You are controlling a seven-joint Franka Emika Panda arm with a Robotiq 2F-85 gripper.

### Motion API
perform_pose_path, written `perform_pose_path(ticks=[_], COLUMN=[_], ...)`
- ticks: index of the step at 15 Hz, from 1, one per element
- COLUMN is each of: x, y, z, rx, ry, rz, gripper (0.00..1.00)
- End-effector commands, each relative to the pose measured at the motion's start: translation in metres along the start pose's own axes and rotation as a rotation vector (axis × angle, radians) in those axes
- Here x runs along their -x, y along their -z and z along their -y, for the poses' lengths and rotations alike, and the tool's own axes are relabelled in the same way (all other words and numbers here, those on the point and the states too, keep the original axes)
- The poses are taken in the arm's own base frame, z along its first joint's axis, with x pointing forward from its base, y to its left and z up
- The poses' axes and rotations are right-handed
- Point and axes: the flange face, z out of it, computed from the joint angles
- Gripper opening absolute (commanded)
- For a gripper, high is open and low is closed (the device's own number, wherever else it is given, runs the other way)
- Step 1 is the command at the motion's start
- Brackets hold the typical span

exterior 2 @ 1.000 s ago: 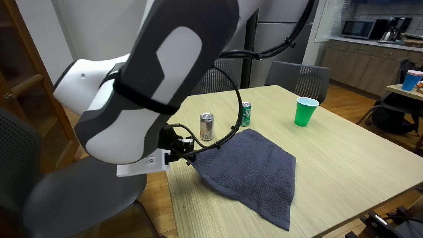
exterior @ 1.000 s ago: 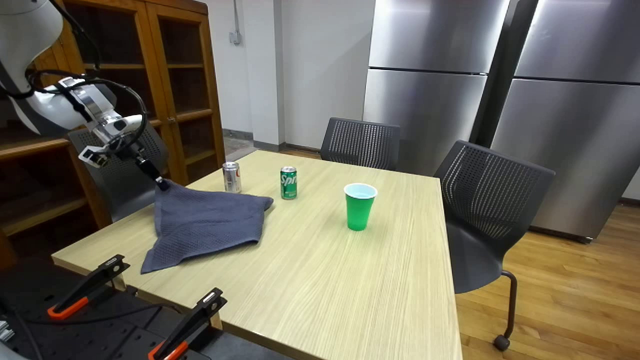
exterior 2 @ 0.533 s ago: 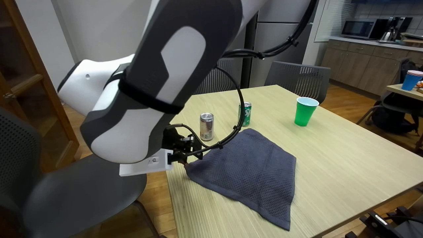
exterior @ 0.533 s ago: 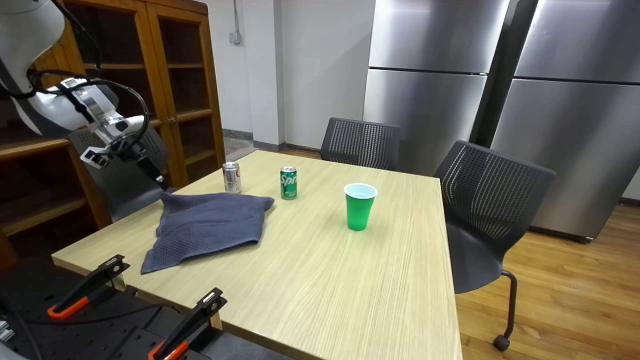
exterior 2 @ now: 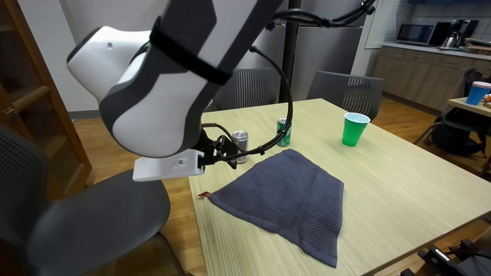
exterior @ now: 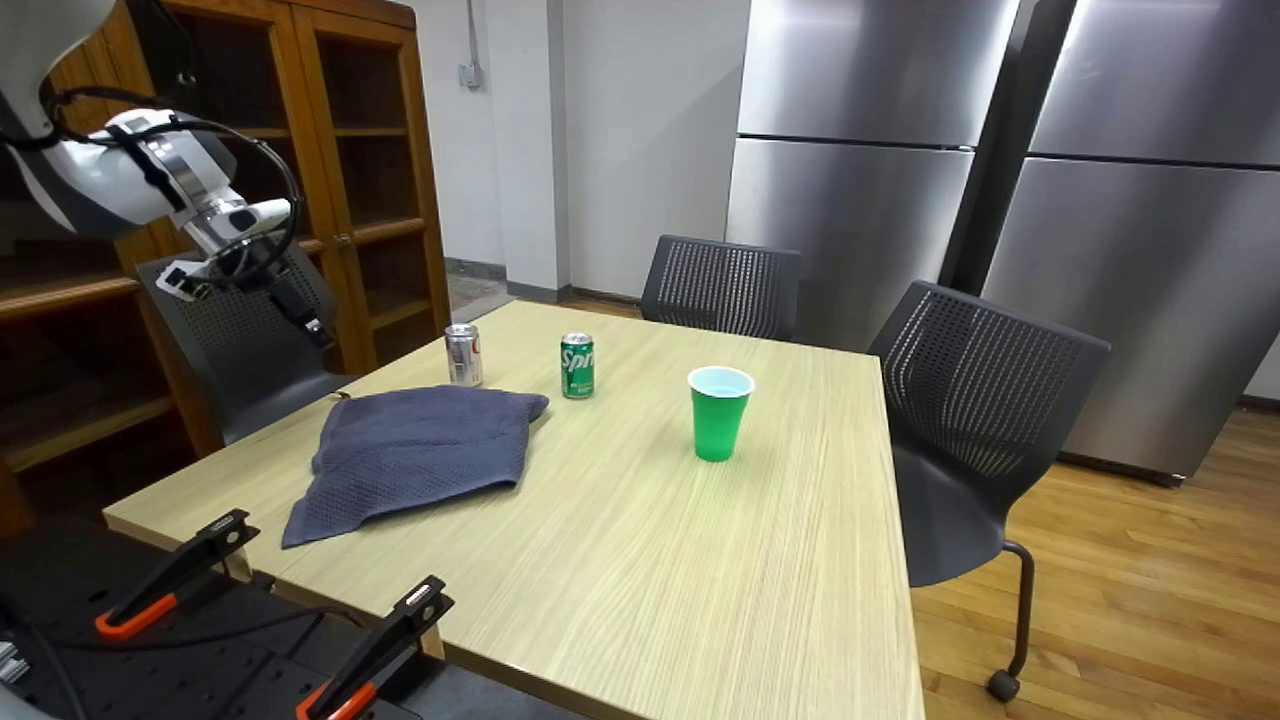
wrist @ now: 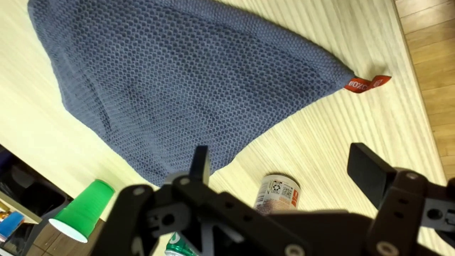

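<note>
A dark blue-grey cloth [exterior: 425, 445] lies spread on the table in both exterior views. Its near corner carries a red tag [wrist: 368, 84], flat on the wood close to the table's edge. My gripper [wrist: 280, 165] hangs above the table, apart from the cloth, with its jaws wide and nothing held. Between the fingers [wrist: 368, 174] in the wrist view, a silver can [wrist: 277, 192] shows lower down, partly covered by the gripper body. In an exterior view the gripper [exterior: 318, 335] is raised near the table's edge, left of that upright can [exterior: 463, 355].
A green Sprite can [exterior: 577, 366] stands beyond the cloth, and a green cup [exterior: 718, 420] is farther right. Chairs [exterior: 720, 288] surround the table [exterior: 640, 580]. Two clamps [exterior: 375, 650] grip its front edge. A wooden cabinet [exterior: 370, 180] rises behind the arm.
The jaws have opened and let go of the cloth's corner, which has dropped onto the table. My gripper has risen away from it. The cans and cup have stayed put.
</note>
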Motion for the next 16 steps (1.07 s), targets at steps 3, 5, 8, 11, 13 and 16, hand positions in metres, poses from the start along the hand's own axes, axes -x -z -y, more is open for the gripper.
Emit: perform_pose_path(ticks=[3, 5, 8, 11, 13, 16], x=[-0.015, -0.022, -0.032, -0.044, -0.052, -0.065], y=[0.028, 0.033, 0.039, 0.041, 0.04, 0.035], z=[-0.057, -0.076, -0.103, -0.131, -0.147, -0.172], rx=[-0.061, -0.078, -0.105, -0.136, -0.154, -0.186], ry=[-0.052, -0.081, -0.13, -0.174, -0.202, -0.247], rz=[0.028, 0.036, 0.049, 0.063, 0.072, 0.089], gripper=[1.0, 1.0, 1.0, 1.0, 1.0, 1.0])
